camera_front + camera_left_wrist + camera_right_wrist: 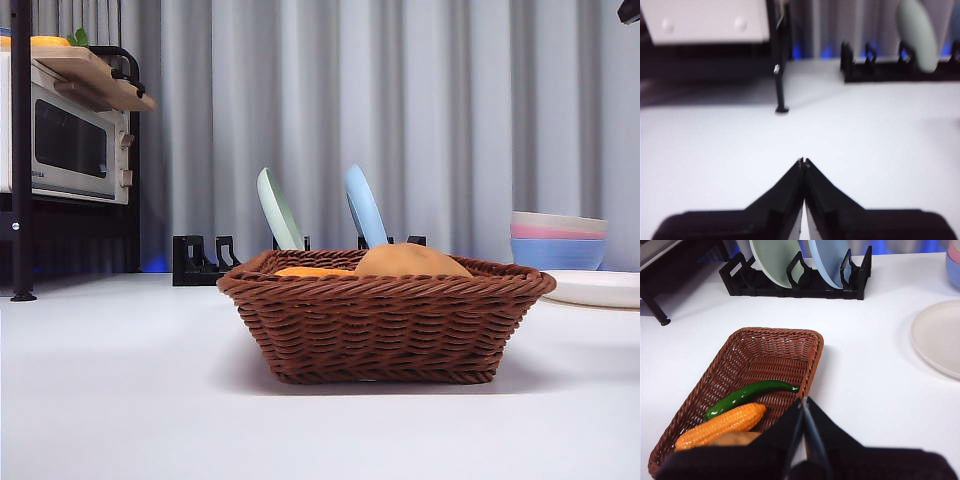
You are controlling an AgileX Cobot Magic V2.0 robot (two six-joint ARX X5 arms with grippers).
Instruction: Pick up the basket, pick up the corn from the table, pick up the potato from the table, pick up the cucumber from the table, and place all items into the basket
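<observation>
The brown wicker basket (380, 335) stands on the white table (120, 400). Inside it lie the green cucumber (747, 396), the orange corn (720, 426) and the tan potato (735, 438), which my right gripper partly hides. In the front view only the potato's top (410, 262) and a strip of corn (312, 271) rise over the rim. My right gripper (804, 401) hangs shut and empty to the right of the basket. Off to the side, my left gripper (803, 162) is shut over bare table.
A black dish rack (795, 282) holding a green plate (278, 210) and a blue plate (365, 207) stands behind the basket. A microwave (65, 145) on a shelf is at far left. Stacked bowls (558, 240) and a white plate (940, 335) are on the right. A black arm tip (630, 10) shows at the top corner.
</observation>
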